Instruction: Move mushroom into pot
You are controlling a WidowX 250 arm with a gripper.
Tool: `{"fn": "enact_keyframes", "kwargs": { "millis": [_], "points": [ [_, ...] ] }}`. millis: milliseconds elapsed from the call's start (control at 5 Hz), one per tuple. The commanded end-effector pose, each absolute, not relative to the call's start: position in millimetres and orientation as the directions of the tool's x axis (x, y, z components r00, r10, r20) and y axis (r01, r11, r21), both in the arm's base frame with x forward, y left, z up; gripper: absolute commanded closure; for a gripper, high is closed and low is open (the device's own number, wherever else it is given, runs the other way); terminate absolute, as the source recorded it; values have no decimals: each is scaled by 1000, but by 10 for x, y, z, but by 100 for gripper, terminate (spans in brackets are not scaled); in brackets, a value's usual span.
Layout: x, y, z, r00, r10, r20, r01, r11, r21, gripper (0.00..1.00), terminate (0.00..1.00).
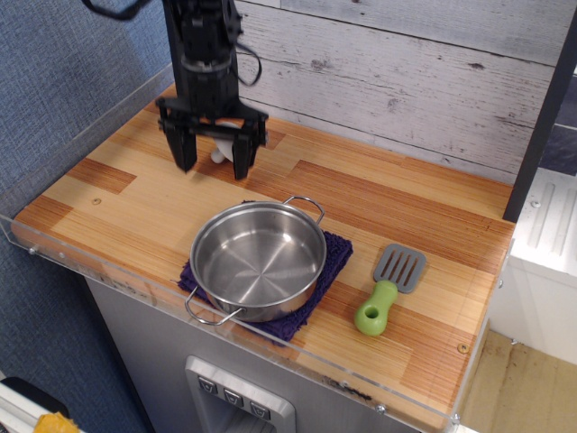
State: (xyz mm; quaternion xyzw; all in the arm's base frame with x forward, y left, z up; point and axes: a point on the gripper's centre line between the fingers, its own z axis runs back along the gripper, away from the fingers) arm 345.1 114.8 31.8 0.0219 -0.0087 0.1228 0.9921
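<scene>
The white mushroom (219, 153) lies on the wooden counter at the back left, partly hidden behind my black gripper (214, 161). The gripper hangs in front of it with its jaws spread, the right finger partly covering the mushroom, and I cannot tell whether they touch it. The shiny steel pot (259, 262) stands empty at the front middle of the counter, to the front right of the gripper.
The pot stands on a dark purple cloth (335, 257). A grey spatula with a green handle (388, 289) lies to the right of the pot. A clear plastic rim (108, 271) edges the counter's front and left. A plank wall (406, 81) stands behind.
</scene>
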Motion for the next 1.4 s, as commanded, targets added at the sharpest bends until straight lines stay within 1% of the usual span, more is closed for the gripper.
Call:
{"fn": "enact_keyframes", "kwargs": {
  "millis": [0, 200, 600, 800, 1000, 1200],
  "points": [
    [3571, 1236, 769, 960, 249, 131, -258, 964, 60, 0, 0],
    [3573, 1230, 668, 962, 249, 113, -257, 965, 56, 0, 0],
    [3547, 1200, 232, 969, 245, 28, -246, 968, 57, 0, 0],
    [3541, 1195, 183, 969, 243, 29, -245, 968, 60, 0, 0],
    [3522, 1202, 254, 965, 257, 47, -260, 964, 63, 100, 0],
    [3508, 1206, 340, 965, 258, 57, -261, 963, 64, 100, 0]
  ]
}}
